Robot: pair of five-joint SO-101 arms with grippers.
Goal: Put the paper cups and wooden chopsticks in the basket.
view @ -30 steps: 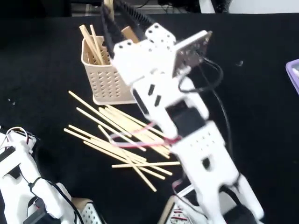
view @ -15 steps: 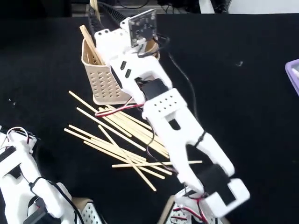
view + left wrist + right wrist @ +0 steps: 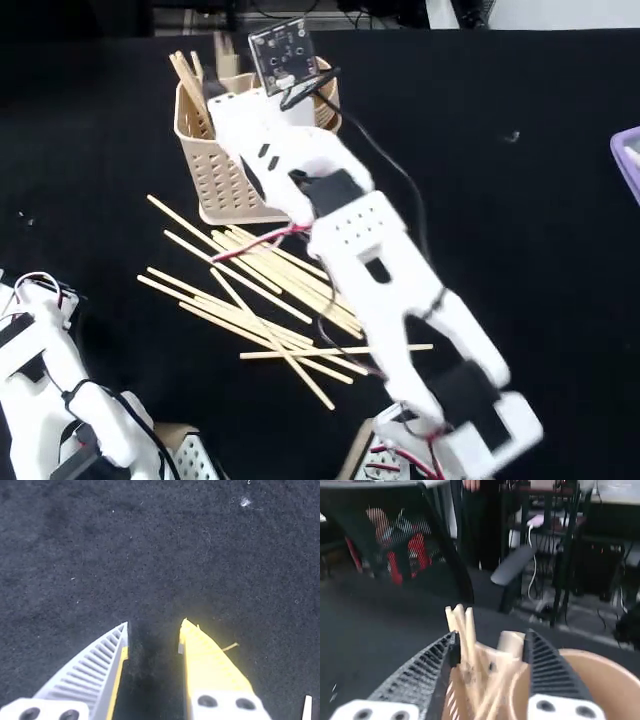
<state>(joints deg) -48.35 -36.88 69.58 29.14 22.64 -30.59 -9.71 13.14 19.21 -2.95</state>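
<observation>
High view: the right arm reaches over the basket (image 3: 225,170) near the table's (image 3: 520,250) far edge, with loose chopsticks (image 3: 262,300) strewn just in front of the basket. Left wrist view: the left gripper (image 3: 154,624) hangs over the table, jaws spread. Right wrist view: the right gripper (image 3: 491,636), jaws parted, straddles upright chopsticks (image 3: 465,622) in the basket.

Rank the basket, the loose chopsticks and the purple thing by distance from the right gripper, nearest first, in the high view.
1. basket, right at it.
2. loose chopsticks, on the table beside the basket.
3. purple thing, at the right edge.
</observation>
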